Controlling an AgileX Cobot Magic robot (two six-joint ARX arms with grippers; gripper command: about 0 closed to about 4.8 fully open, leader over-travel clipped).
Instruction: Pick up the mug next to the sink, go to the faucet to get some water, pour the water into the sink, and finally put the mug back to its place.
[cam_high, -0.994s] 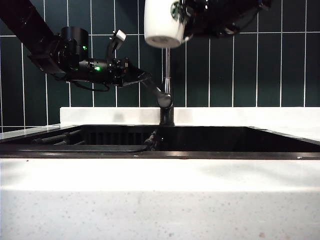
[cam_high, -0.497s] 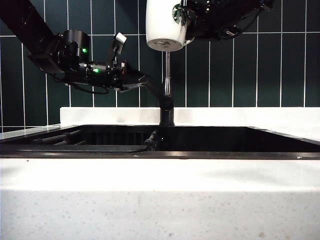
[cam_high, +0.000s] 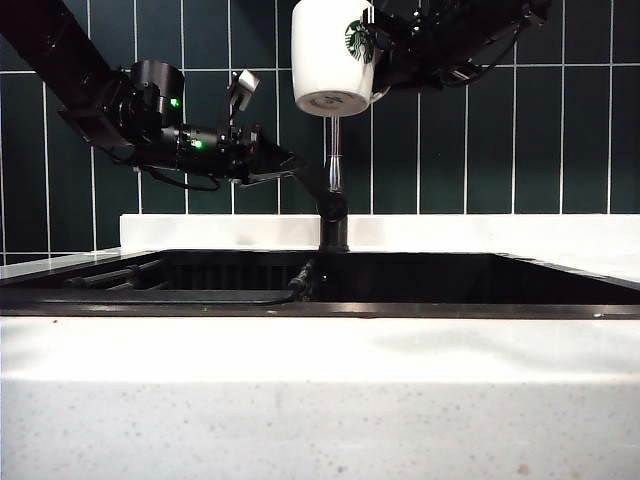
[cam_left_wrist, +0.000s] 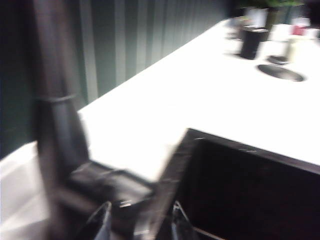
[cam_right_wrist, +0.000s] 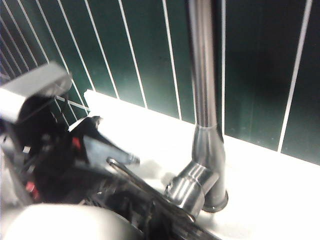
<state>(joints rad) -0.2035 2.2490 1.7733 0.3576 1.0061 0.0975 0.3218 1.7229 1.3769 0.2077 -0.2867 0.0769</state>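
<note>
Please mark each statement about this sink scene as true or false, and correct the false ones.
1. The white ceramic mug with the green logo stands on the white speckled stone counter. False: the right gripper holds it high in the air, above the dark rectangular sink.
2. The left gripper is at the angled lever handle of the tall dark grey faucet. True.
3. The left gripper's fingers are shut tight. False: they stand open, one on each side of the lever.
4. The mug is in front of the faucet pipe in the exterior view. True.
5. The wall behind the sink has white tiles. False: the tiles are dark green.
</note>
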